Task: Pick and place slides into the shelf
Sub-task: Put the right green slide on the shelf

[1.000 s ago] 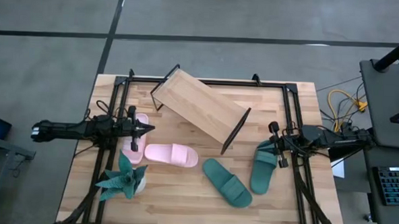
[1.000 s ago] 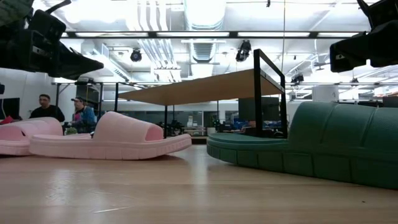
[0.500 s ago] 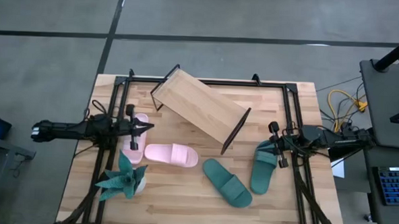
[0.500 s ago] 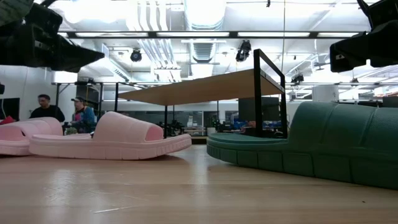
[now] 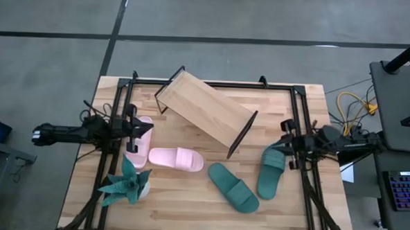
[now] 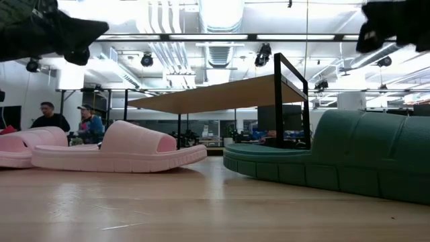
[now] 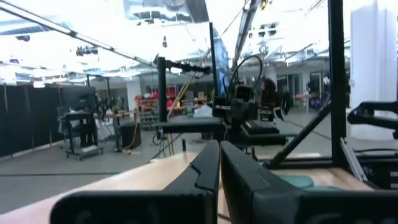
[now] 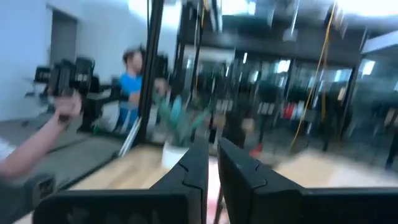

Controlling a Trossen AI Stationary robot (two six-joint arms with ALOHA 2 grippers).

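A: High view, item one — the shelf (image 5: 205, 109): board on black wire legs, lying askew at the back centre of the desk (image 5: 187, 211), long axis running from back-left to front-right. Nothing on it that I can see.

B: Item two — the slides?

A: Four, all on the desk in front of the shelf. One pink slide (image 5: 139, 141) at the left, long axis front-to-back; a second pink slide (image 5: 176, 159) just beside it, long axis across the desk. One green slide (image 5: 234, 188) lies diagonally near the middle front; the other green slide (image 5: 272, 172) lies at the right, nearly front-to-back.

B: Jaws?

A: Left gripper (image 5: 141, 127) — jaws closed on nothing, raised over the heel end of the first pink slide. Right gripper (image 5: 284, 141) — jaws near shut, nothing held, just over the back end of the right-hand green slide.

B: So which arm takes what?

A: In my judgement each arm is nearest the slide right under it; the shelf lies between both, toward the desk's middle. A toy plant (image 5: 127, 183) stands at front left, clear of the shelf.
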